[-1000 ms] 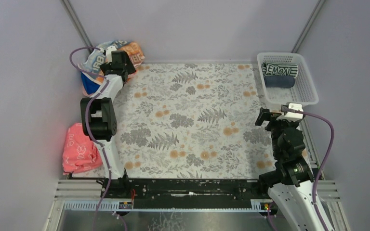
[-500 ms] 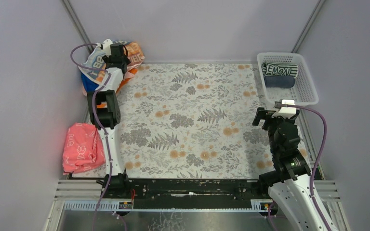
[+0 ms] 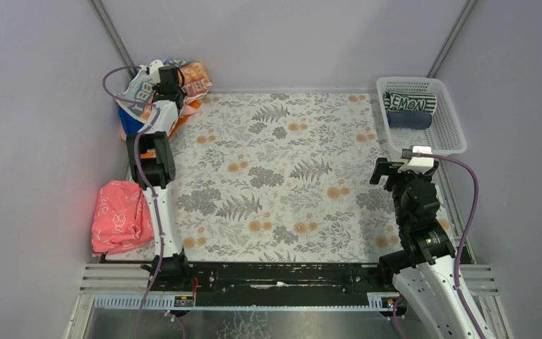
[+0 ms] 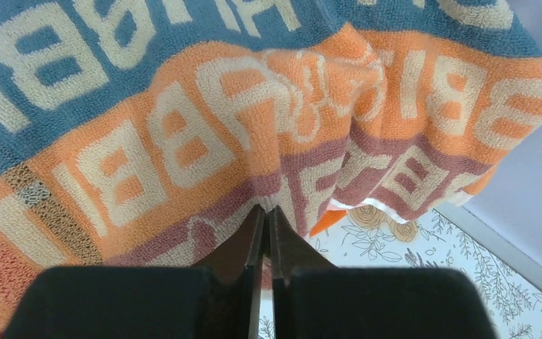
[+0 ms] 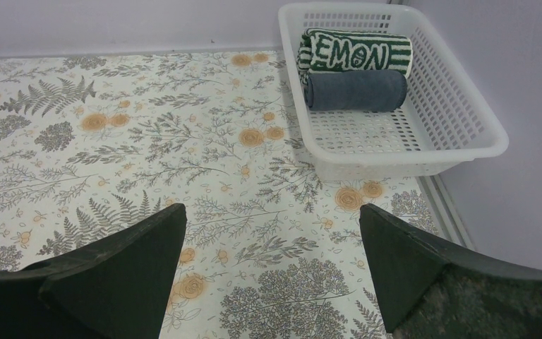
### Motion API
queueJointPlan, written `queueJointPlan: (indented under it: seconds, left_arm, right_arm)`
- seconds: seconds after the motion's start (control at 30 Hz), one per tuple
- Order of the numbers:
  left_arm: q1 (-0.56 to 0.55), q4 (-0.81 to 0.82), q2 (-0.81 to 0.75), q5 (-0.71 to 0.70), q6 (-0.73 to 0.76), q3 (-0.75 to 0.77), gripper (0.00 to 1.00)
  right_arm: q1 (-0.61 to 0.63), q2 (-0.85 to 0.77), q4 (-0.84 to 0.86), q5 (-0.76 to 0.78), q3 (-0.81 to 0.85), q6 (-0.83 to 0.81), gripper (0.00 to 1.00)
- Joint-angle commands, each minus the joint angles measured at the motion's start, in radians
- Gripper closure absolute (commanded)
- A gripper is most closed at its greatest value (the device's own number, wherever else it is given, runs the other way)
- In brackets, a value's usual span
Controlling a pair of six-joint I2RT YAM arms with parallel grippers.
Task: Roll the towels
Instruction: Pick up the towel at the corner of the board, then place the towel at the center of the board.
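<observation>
the lettered towel (image 4: pixel 205 134) lies heaped in the counter's (image 3: pixel 282 176) far-left corner. it looks like soft, light, limp terry that will sag, so an edge is probably the best hold. the left jaws are pinched tight on a fold of it; the right jaws gape empty near the basket (image 5: pixel 459 106).

This is a robot test cell in a lab. Plain lilac panel walls (image 3: pixel 282 42) box in the worktop (image 3: pixel 282 169) on three sides, and bare aluminium struts (image 3: pixel 116 39) run up the corners. The left arm (image 3: pixel 157 191) and the right arm (image 3: pixel 423 233) are bolted to a black rail (image 3: pixel 275 272) set on slotted metal framing (image 3: pixel 113 279). A purple cable (image 3: pixel 476 198) loops behind the right end effector (image 5: pixel 272 226), and a floral printed sheet (image 5: pixel 113 106) covers the worktop ahead of it.
</observation>
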Motion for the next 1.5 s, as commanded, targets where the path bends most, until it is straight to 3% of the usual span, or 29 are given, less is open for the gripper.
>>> queueJointPlan:
  seconds: [0.0, 0.27, 0.43, 0.57, 0.8, 0.9, 1.0, 1.1, 1.2, 1.27, 1.47]
  left_arm:
    - [0.007, 0.06, -0.07, 0.054, 0.022, -0.015, 1.0]
    - [-0.066, 0.025, -0.348, 0.257, -0.008, -0.056, 1.0]
    - [-0.251, -0.045, -0.503, 0.3, 0.053, -0.059, 1.0]
    - [-0.462, -0.098, -0.608, 0.287, 0.09, -0.083, 1.0]
    - [-0.741, -0.139, -0.779, 0.352, 0.085, -0.301, 0.98]
    - [-0.775, -0.198, -0.839, 0.363, 0.082, -0.408, 0.99]
    - [-0.775, -0.292, -0.903, 0.267, 0.116, -0.525, 1.0]
    - [-0.774, -0.378, -0.945, 0.128, 0.139, -0.61, 0.87]
    - [-0.774, -0.412, -0.978, -0.003, 0.123, -0.7, 0.84]
    - [-0.774, -0.424, -1.007, -0.055, 0.108, -0.745, 0.74]
    - [-0.773, -0.444, -1.072, 0.037, 0.048, -0.847, 0.43]
  right_arm:
    - [0.006, 0.001, 0.023, -0.025, 0.017, -0.009, 0.01]
    - [0.008, -0.023, 0.025, -0.037, 0.024, -0.001, 0.01]
    - [0.007, -0.056, 0.027, -0.047, 0.025, 0.005, 0.01]
    - [0.007, -0.08, 0.029, -0.061, 0.025, 0.013, 0.01]
    - [0.007, -0.107, 0.029, -0.102, 0.027, 0.027, 0.01]
    - [0.007, -0.104, 0.023, -0.131, 0.035, 0.038, 0.01]
    - [0.007, -0.094, 0.018, -0.169, 0.04, 0.051, 0.01]
    - [0.007, -0.066, 0.011, -0.219, 0.049, 0.068, 0.01]
    - [0.007, -0.014, -0.002, -0.285, 0.067, 0.096, 0.01]
    - [0.007, 0.039, -0.019, -0.342, 0.085, 0.114, 0.01]
    - [0.007, 0.191, -0.096, -0.491, 0.137, 0.171, 0.01]
